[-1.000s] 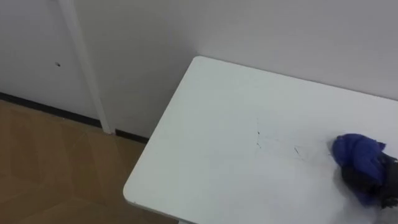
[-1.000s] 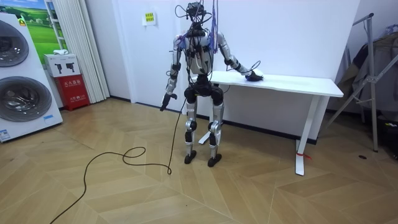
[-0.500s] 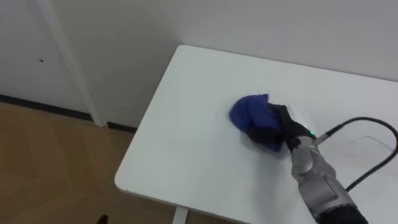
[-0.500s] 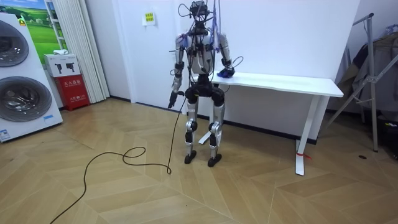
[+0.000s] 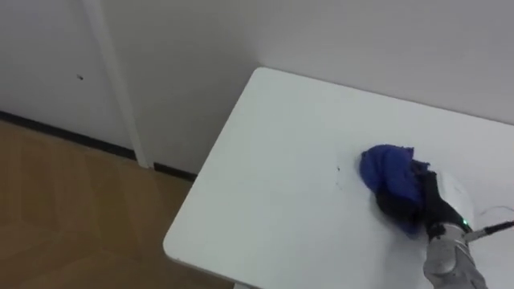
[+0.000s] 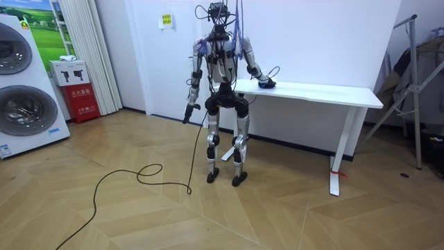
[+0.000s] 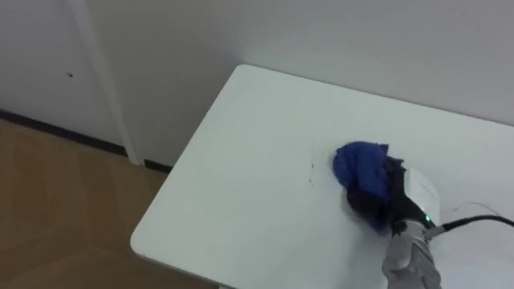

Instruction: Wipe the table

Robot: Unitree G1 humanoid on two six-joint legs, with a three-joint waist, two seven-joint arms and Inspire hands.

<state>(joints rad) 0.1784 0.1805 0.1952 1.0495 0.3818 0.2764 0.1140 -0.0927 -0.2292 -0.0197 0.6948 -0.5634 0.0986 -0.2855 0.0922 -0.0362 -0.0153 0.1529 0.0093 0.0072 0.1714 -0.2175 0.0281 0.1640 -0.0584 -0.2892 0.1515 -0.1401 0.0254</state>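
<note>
A crumpled blue cloth [image 5: 385, 167] lies on the white table [image 5: 273, 160], toward its right side in the eye views. My right hand [image 5: 408, 207] reaches in from the lower right with its dark fingers curled over the near side of the cloth [image 7: 360, 167], pressing it on the tabletop. A faint dark mark [image 5: 337, 170] shows just left of the cloth. In the room view I stand upright at the table's [image 6: 319, 92] left end, right arm stretched over it to the cloth [image 6: 266, 84]. My left hand [image 6: 186, 114] hangs by my hip.
The table's rounded near corner [image 5: 173, 241] overhangs wooden floor [image 5: 64, 209]. A white wall and a white vertical post [image 5: 112, 80] stand behind. In the room view, washing machines [image 6: 21, 83] and a red box [image 6: 82, 101] stand at left, a metal rack [image 6: 416, 83] at right.
My right hand swept the cloth from the right toward the table's left end, then back to the right by now. The eye views shifted with my head.
</note>
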